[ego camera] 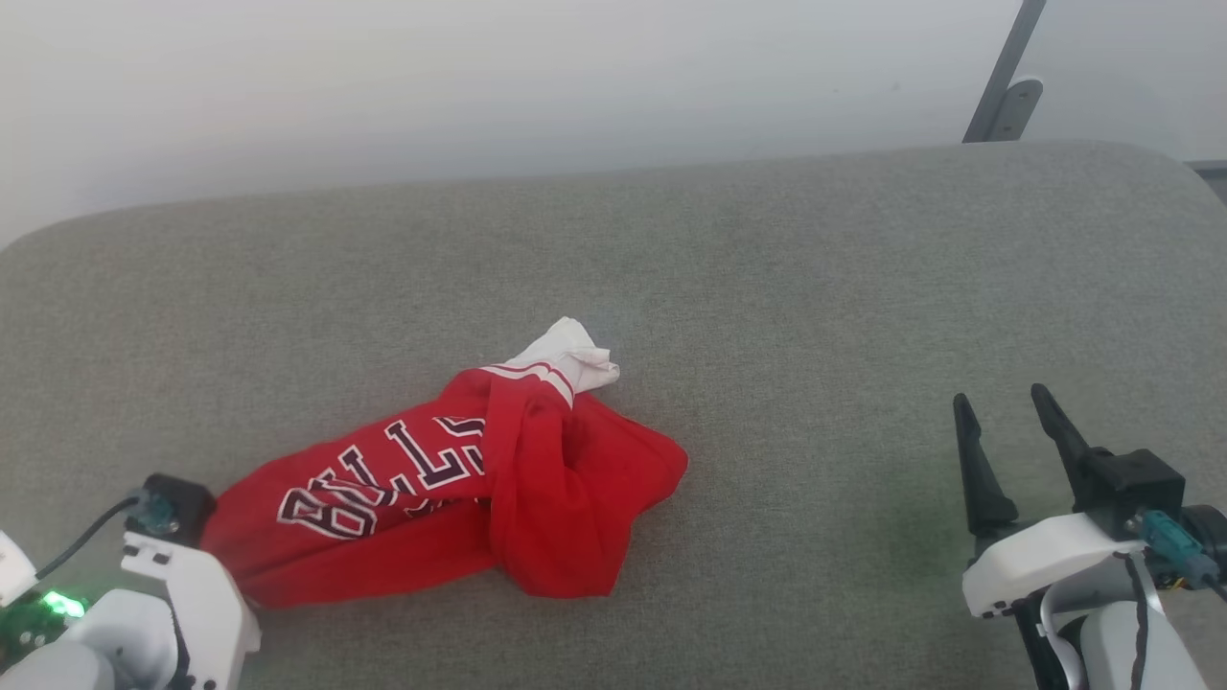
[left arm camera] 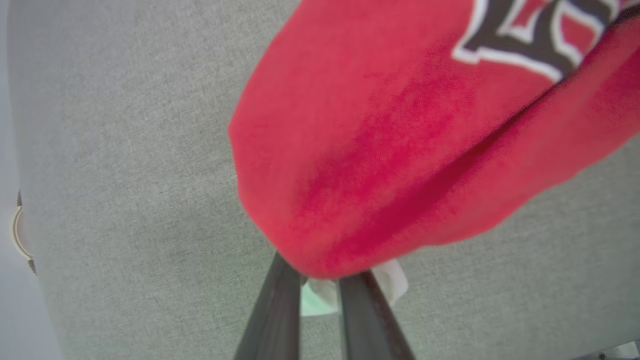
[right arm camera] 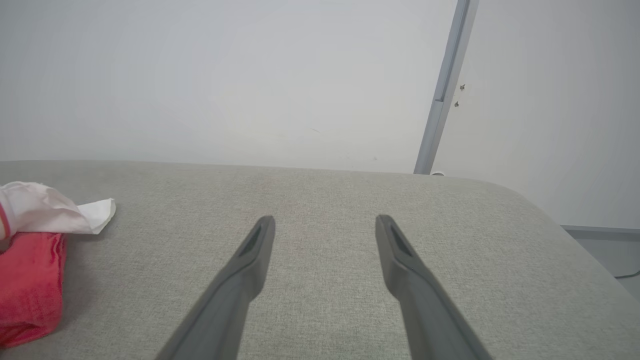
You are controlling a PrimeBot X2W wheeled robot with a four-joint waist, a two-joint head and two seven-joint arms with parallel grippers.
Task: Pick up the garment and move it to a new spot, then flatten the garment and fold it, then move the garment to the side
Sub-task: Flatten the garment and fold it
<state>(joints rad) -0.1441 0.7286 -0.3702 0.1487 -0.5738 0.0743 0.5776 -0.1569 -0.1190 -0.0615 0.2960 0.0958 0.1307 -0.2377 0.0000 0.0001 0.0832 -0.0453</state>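
The garment (ego camera: 431, 489), a red jersey with dark white-outlined lettering, lies bunched and twisted on the grey cushioned surface (ego camera: 786, 287), left of centre. Its white sleeve (ego camera: 570, 355) sticks out at the far end. My left gripper (left arm camera: 322, 280) is shut on the garment's (left arm camera: 400, 125) near left end, with red cloth and a bit of white pinched between the two fingers; its pale wrist (ego camera: 182, 575) sits at the lower left. My right gripper (ego camera: 1001, 398) stands open over bare cushion at the lower right, well apart from the garment (right arm camera: 30, 280), its fingers (right arm camera: 250, 270) holding nothing.
The grey cushion runs wide, with rounded far corners and a pale wall behind. A grey metal pole (ego camera: 1007, 77) leans up past the back right edge and also appears in the right wrist view as the pole (right arm camera: 445, 90). Bare cushion lies between the garment and my right gripper.
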